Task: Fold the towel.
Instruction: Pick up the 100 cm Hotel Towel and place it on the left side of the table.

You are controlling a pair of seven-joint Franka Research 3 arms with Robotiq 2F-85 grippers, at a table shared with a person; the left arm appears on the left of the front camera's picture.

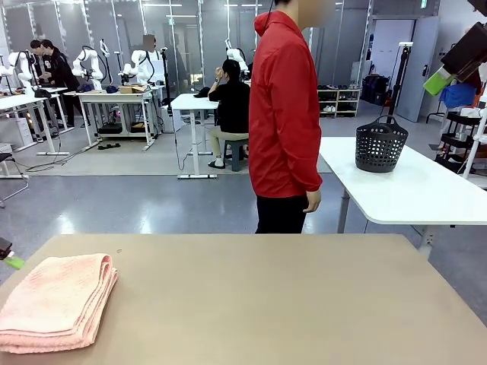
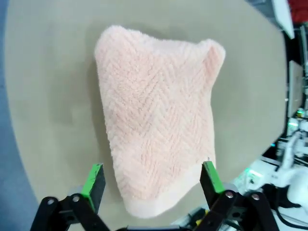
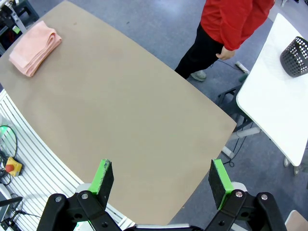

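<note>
Since the towel (image 1: 55, 303) already lies folded in layers at the left near corner of the table (image 1: 266, 304), we should lift the left gripper (image 2: 153, 180), its jaws spread and empty above it, straight up. The right gripper (image 3: 161, 180) hangs spread too, high over the table.

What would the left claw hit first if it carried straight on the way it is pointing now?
Most likely the towel. The left claw is open and looks down on the folded towel lying on the table, its fingers either side of the near end. How far above it hangs cannot be judged.
</note>
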